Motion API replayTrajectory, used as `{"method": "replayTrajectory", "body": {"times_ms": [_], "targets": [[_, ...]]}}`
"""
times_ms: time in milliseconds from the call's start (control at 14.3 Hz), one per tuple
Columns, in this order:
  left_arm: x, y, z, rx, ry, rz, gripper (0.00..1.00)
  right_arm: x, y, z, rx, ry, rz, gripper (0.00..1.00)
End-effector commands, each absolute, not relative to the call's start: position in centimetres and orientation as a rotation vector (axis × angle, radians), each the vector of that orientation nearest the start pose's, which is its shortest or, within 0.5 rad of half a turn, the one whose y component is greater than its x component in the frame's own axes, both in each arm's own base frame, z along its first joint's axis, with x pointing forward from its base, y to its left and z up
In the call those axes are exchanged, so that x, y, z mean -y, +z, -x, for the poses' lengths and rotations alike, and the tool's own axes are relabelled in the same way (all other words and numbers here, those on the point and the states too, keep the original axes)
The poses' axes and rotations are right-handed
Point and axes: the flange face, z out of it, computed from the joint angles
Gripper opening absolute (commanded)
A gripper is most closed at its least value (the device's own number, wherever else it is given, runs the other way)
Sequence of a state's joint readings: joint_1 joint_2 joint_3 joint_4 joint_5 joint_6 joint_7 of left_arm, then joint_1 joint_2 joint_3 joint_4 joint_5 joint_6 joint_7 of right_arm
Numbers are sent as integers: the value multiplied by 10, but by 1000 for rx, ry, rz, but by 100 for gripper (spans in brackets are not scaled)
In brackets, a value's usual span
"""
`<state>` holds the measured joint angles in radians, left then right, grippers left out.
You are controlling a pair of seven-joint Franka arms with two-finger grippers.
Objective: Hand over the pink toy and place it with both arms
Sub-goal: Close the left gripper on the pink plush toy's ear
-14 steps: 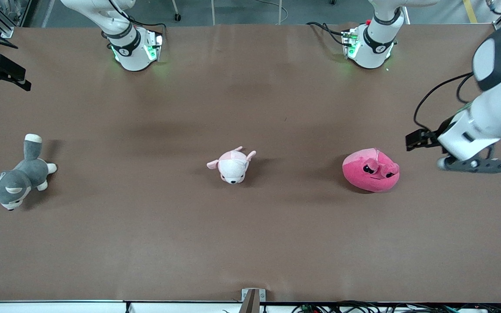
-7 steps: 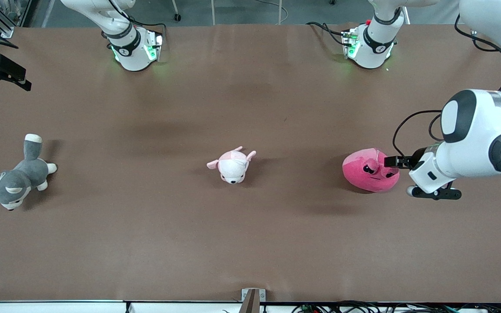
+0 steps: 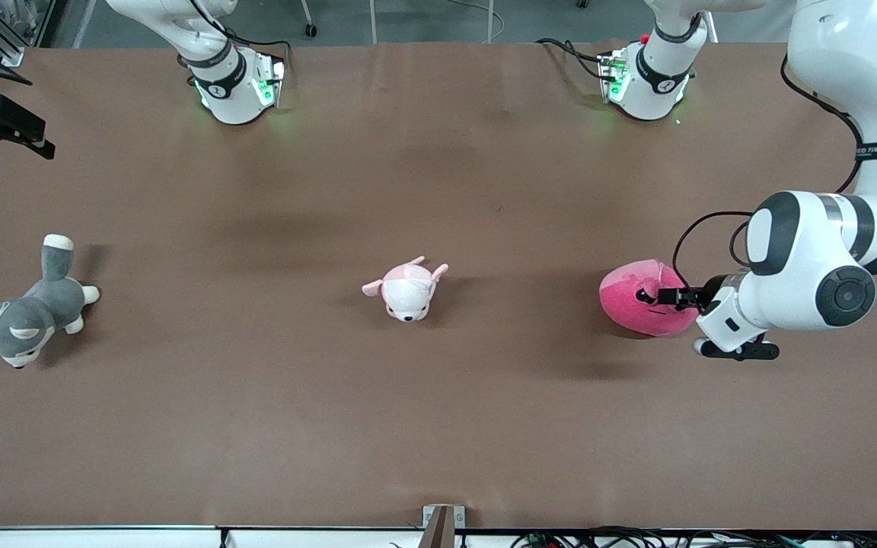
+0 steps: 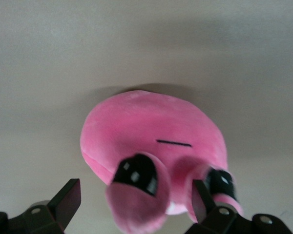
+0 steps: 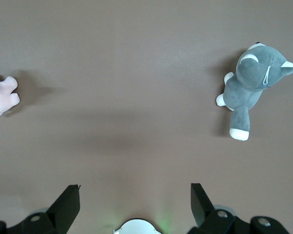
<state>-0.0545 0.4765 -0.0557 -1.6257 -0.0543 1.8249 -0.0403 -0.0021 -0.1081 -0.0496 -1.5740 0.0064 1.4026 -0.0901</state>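
While my left gripper (image 4: 132, 204) hovers spread over the pink toy (image 3: 640, 298) | my right gripper (image 5: 134, 204) waits, spread wide, empty.

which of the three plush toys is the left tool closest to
The hot-pink blob toy with stalk eyes, toward the left arm's end; the open left tool is right at it. The pale puppy and grey cat lie well away.

Brown counter (image 3: 438, 426), matte cover. Three plush items rest directly on it in a rough row: pink toy (image 3: 636, 308) twd left-arm end, pale pink-and-white puppy (image 3: 406, 289) approx. mid-counter, grey-and-white cat plush (image 3: 23, 316) twd right-arm end. All well apart.
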Motion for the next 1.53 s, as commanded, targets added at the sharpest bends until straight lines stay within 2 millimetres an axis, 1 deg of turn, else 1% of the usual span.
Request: {"method": "replayTrajectory", "body": {"times_ms": [0,140,349,488,558,698,767,837,977,1047,1186,1256,1326,1395,1465], "targets": [[62,325,-643,-52,437,3184,99,29,669,-494,79,89,3136,100],[59,323,-640,-43,454,3181,96,29,669,-494,79,89,3136,100],[60,321,-636,-31,474,3176,95,31,672,-494,67,82,3135,100],[64,322,-634,-32,494,3171,90,30,674,-494,67,72,3138,100],[65,325,-634,-32,491,3171,85,31,677,-496,62,61,3139,100],[66,327,-633,-38,499,3169,75,36,675,-500,49,63,3140,100],[66,327,-632,-38,501,3169,67,39,672,-502,40,73,3140,100],[66,329,-632,-38,496,3170,62,48,666,-505,7,89,3137,100],[67,330,-632,-65,496,3171,50,54,657,-512,-6,109,3138,100],[68,331,-633,-73,491,3173,43,54,653,-515,-11,116,3136,100],[74,338,-633,-92,473,3180,27,56,648,-521,-17,108,3135,100],[74,342,-634,-90,463,3181,19,58,636,-531,-19,113,3134,100],[77,348,-633,-98,447,3184,10,61,628,-538,-23,118,3126,100],[78,354,-635,-104,430,3187,4,65,617,-549,-33,97,3126,100],[84,365,-637,-121,397,3196,0,66,597,-561,-31,133,3128,100]]}}
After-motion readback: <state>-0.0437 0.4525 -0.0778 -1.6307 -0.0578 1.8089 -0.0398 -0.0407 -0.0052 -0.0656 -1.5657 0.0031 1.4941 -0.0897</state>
